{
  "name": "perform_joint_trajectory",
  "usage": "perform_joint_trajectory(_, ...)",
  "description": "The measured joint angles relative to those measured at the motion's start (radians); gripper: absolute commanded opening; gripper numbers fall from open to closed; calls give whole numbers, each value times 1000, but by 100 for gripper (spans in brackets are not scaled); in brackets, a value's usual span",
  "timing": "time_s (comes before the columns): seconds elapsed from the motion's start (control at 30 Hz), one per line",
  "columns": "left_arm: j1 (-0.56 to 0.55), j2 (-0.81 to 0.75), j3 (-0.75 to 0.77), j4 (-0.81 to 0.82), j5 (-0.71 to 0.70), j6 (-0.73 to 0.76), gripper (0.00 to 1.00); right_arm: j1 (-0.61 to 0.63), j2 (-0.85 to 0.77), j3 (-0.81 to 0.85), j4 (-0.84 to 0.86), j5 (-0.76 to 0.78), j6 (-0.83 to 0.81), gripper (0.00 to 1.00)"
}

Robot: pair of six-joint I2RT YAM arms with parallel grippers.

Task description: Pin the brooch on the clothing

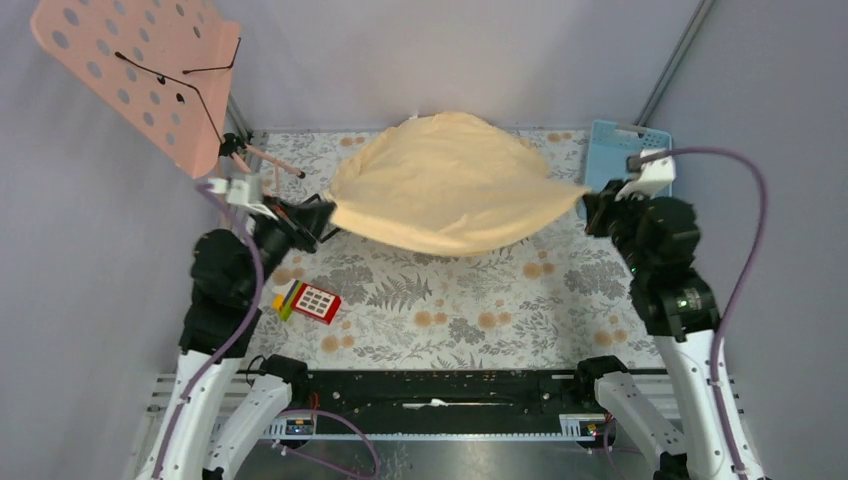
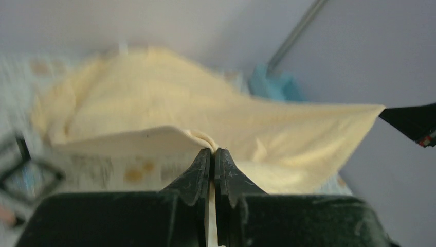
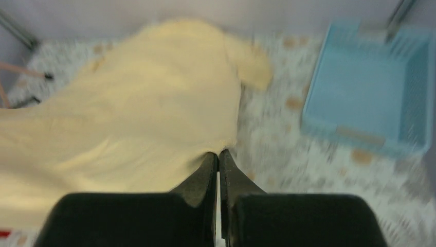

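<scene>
The left hand [image 2: 213, 152] and right hand [image 3: 218, 153] each pinch only a thin edge of the clothing [image 1: 450, 185], stretched above the tabletop [image 1: 480, 300], so tugging could slip it free.

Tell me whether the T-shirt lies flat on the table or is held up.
Held up and spread: the left tool and the right tool are each shut on an opposite edge of the T-shirt, stretching it between them.
</scene>
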Motion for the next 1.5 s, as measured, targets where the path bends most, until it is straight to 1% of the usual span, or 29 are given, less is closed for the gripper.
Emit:
perform_joint_trajectory(0.03, 0, -36, -85, -43, 13, -24, 0, 0, -30, -90, -22, -5, 37, 0)
perform_joint_trajectory(0.07, 0, -53, -129, -74, 19, -38, 0, 0, -55, -154, -43, -8, 68, 0)
perform_joint_trajectory(0.13, 0, -100, -229, -190, 34, -68, 0, 0, -119, -290, -103, -26, 149, 0)
perform_joint_trajectory(0.17, 0, -121, -256, -255, 39, -78, 0, 0, -158, -349, -142, -40, 196, 0)
perform_joint_trajectory(0.23, 0, -149, -270, -374, 50, -99, 0, 0, -201, -400, -201, -53, 251, 0)
perform_joint_trajectory(0.33, 0, -174, -270, -491, 66, -139, 0, 0, -232, -422, -303, -52, 327, 0)
perform_joint_trajectory(0.53, 0, -161, -308, -646, 117, -192, 0, 0, -190, -420, -478, -50, 420, 0)
perform_joint_trajectory(0.57, 0, -159, -318, -681, 119, -194, 0, 0, -185, -417, -505, -50, 433, 1)
perform_joint_trajectory(0.63, 0, -159, -325, -720, 118, -194, 2, 0, -185, -412, -541, -50, 449, 9)
perform_joint_trajectory(0.7, 0, -162, -327, -763, 118, -193, 12, 0, -193, -406, -576, -51, 466, 19)
perform_joint_trajectory(0.73, 0, -165, -327, -777, 119, -192, 19, 0, -198, -404, -589, -52, 472, 30)
perform_joint_trajectory(0.77, 0, -169, -327, -792, 120, -188, 31, 0, -203, -403, -604, -53, 478, 38)
perform_joint_trajectory(0.8, 0, -176, -327, -808, 123, -185, 43, 0, -211, -403, -619, -55, 485, 44)
perform_joint_trajectory(0.9, 0, -201, -327, -861, 129, -167, 82, 0, -241, -403, -670, -59, 499, 57)
perform_joint_trajectory(0.93, 0, -212, -327, -881, 128, -169, 86, 0, -253, -402, -686, -60, 500, 60)
perform_joint_trajectory(1.07, 0, -242, -292, -972, 120, -167, 93, 0, -297, -378, -738, -57, 509, 65)
perform_joint_trajectory(1.13, 0, -241, -259, -990, 118, -164, 96, 0, -300, -348, -747, -53, 510, 69)
perform_joint_trajectory(1.23, 0, -221, -204, -989, 117, -158, 98, 0, -291, -319, -739, -53, 506, 70)
perform_joint_trajectory(1.4, 0, -134, -188, -881, 118, -158, 99, 0, -214, -317, -675, -80, 486, 84)
perform_joint_trajectory(1.5, 0, -35, -186, -762, 118, -165, 99, 0, -143, -317, -607, -98, 465, 88)
